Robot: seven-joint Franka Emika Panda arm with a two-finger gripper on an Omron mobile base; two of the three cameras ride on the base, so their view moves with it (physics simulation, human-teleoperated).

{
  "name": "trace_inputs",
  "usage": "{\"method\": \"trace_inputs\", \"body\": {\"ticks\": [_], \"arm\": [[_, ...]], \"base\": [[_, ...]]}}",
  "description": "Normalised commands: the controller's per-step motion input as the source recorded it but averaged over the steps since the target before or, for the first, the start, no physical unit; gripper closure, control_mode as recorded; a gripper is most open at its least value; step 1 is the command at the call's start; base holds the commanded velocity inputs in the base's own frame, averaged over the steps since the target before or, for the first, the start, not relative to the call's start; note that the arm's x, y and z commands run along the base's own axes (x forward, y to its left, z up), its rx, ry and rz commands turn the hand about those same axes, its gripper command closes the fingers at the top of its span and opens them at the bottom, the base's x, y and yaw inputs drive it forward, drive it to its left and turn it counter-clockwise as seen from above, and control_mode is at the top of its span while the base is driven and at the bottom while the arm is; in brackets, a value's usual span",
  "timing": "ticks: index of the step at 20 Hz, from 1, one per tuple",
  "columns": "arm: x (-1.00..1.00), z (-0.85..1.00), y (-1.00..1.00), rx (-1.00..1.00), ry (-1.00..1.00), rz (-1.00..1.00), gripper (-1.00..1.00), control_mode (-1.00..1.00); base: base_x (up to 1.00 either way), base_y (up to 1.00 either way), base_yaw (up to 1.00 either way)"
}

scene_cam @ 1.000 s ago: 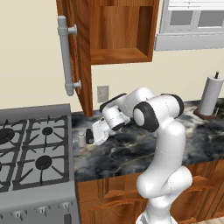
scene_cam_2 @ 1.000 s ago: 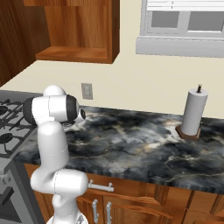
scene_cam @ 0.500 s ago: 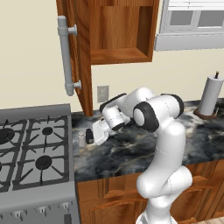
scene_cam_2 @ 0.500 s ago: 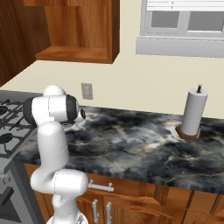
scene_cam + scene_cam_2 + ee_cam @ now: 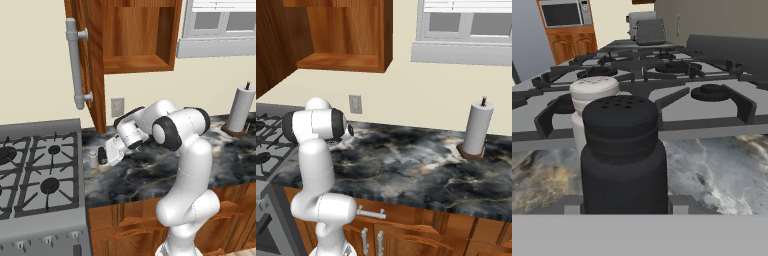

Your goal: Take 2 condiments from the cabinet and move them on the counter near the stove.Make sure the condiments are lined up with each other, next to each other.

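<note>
Tool tips hidden behind black shaker [image 5: 623, 155], half-covering white shaker [image 5: 592, 95].

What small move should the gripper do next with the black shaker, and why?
Probably open and release: the gripper holds the black shaker upright, low on the counter, right beside the light shaker near the stove, so both already stand together.

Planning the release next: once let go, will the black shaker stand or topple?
Probably stands: the black shaker looks squat, upright and wide-bodied. Its smooth sides could slip in the gripper. The light shaker stands close behind, so a nudge might knock it.
</note>
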Motion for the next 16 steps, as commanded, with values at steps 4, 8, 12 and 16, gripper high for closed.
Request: {"method": "trace_inputs", "body": {"ticks": [4,8,12,16], "arm": [[0.00,0.00,0.00,0.00,0.00,0.00,1.00,-1.00],[0.00,0.00,0.00,0.00,0.00,0.00,1.00,-1.00],[0.00,0.00,0.00,0.00,0.00,0.00,1.00,-1.00],[0.00,0.00,0.00,0.00,0.00,0.00,-1.00,-1.00]], "base": [[0.00,0.00,0.00],[0.00,0.00,0.00],[0.00,0.00,0.00],[0.00,0.00,0.00]]}}
